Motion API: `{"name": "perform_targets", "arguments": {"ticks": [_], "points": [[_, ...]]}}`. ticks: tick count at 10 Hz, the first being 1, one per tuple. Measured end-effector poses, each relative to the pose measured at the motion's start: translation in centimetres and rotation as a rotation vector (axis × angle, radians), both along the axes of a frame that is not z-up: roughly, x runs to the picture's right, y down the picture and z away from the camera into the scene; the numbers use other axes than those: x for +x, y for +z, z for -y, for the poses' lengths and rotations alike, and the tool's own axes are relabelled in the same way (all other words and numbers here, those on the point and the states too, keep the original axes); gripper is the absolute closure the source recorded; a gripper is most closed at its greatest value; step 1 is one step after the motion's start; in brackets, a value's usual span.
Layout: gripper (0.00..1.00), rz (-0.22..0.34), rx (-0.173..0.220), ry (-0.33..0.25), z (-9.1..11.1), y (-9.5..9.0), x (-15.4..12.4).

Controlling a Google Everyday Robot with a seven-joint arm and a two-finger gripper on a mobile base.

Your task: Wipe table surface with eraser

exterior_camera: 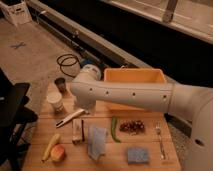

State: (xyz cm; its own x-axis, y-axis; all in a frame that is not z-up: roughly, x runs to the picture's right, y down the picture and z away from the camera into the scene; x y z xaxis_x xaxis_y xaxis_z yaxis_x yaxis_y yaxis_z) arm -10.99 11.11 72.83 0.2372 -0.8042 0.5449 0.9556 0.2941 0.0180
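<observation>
One gripper (88, 107), hanging below the arm's wrist over the left-centre of the table (115, 158); whether it is open, or holds anything, cannot be told. Likely eraser (77, 131): a pale block lying near it, just beside the cloth (96, 141). Advised: descend squarely across the block's long sides, clear of the white utensil (70, 118).

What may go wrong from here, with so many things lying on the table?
The gripper hangs well above the table, beside the white cup; a sideways move lower down might tip it. The white tool lies close by and may be pushed. The cloth and green pod lie near the tan block, so wiping could sweep them along.
</observation>
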Motion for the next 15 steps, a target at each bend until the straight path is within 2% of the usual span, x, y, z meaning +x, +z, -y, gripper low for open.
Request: {"name": "perform_targets", "arguments": {"ticks": [3,7,9,10,15], "points": [[0.35,0.068,-0.072,-0.018,-2.8,1.8,-2.4],[0.35,0.152,-0.146,-0.054,-5.6,3.1,-5.3],[0.35,0.168,-0.182,-0.063,-7.1,3.6,-6.0],[0.35,0.174,-0.206,-0.046,-8.0,4.0,-5.8],[0.35,0.179,-0.211,-0.038,-8.1,4.1,-5.7]]}}
